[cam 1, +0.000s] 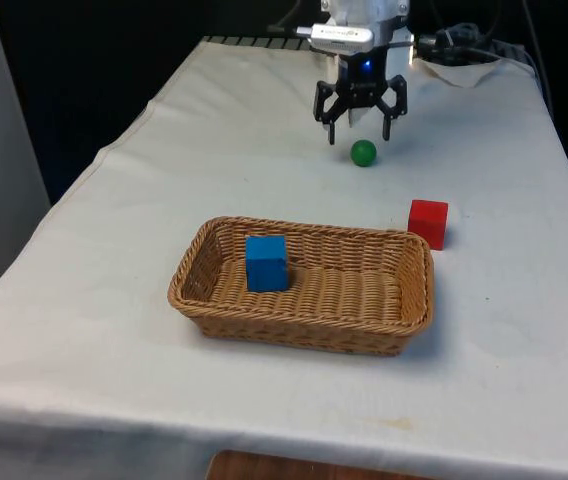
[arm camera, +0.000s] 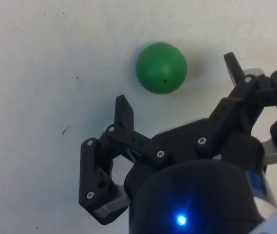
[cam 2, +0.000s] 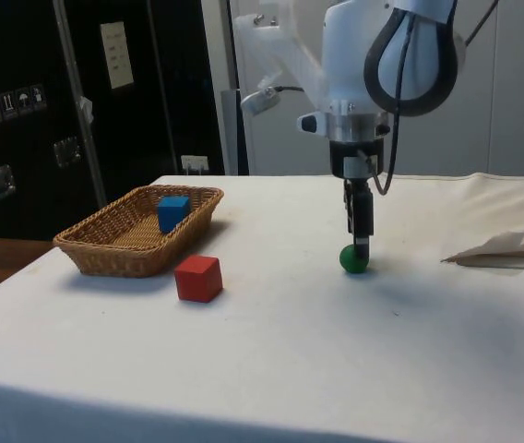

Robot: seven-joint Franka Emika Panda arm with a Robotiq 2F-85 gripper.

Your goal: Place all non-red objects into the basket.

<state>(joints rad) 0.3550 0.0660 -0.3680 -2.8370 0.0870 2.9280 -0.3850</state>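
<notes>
A green ball (cam 1: 364, 152) (cam 2: 354, 259) (arm camera: 161, 68) rests on the white cloth near the table's far end. My gripper (cam 1: 359, 126) (cam 2: 361, 242) (arm camera: 177, 84) hangs open just above and slightly behind the ball, with nothing between its fingers. A blue cube (cam 1: 266, 263) (cam 2: 172, 212) lies inside the wicker basket (cam 1: 404, 320) (cam 2: 105, 258) in the middle of the table. A red cube (cam 1: 428, 223) (cam 2: 197, 278) stands on the cloth beside the basket, at the corner on the front view's right.
Crumpled white cloth or paper (cam 2: 511, 249) lies at the table's far end near the robot base. Cables (cam 1: 464, 45) lie at the far corner on the front view's right.
</notes>
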